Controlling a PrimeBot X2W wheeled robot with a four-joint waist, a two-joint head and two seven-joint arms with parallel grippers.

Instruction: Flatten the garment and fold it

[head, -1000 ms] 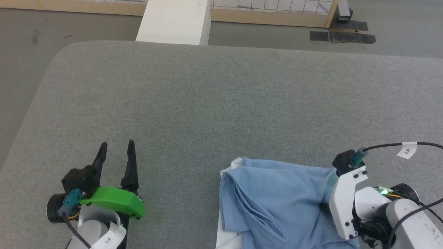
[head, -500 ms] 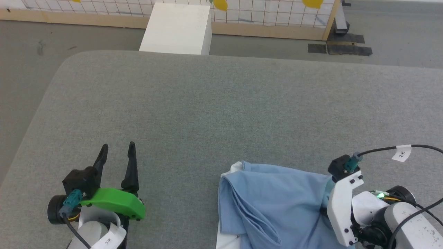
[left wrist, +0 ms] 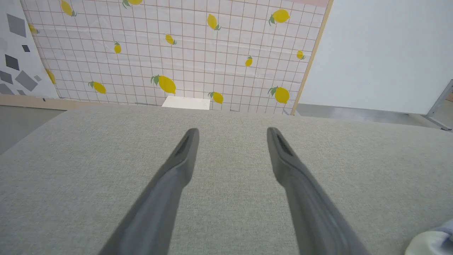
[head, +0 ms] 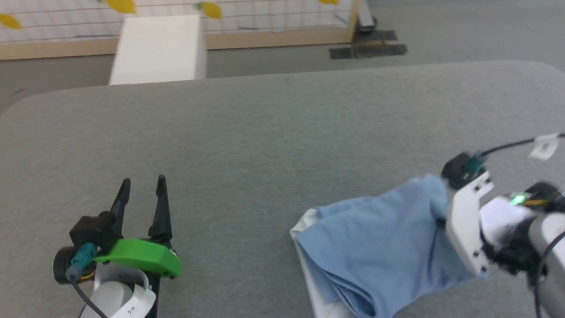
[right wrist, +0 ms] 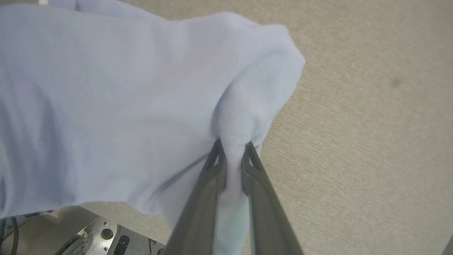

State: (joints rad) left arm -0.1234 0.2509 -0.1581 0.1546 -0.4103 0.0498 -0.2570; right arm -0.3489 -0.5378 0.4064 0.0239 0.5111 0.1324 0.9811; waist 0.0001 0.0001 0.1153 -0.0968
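One pinch taken: my right pincer (right wrist: pixel 231 150), wider a second ago, has nipped a fold of the light blue polo shirt (head: pixel 379 238), which is folded into a bundle at four o'clock on the grey counter (head: pixel 265 132). My left pincer (head: pixel 141 185) waits at seven o'clock, spread wide and empty. Moving the shirt to the right, I judge, has begun.

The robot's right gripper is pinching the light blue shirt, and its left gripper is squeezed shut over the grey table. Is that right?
Not quite. The left gripper is open, its jaws spread wide apart over the grey fabric-covered table; the left wrist view shows it. The right gripper is indeed pinching a fold of the light blue short-sleeved polo shirt.
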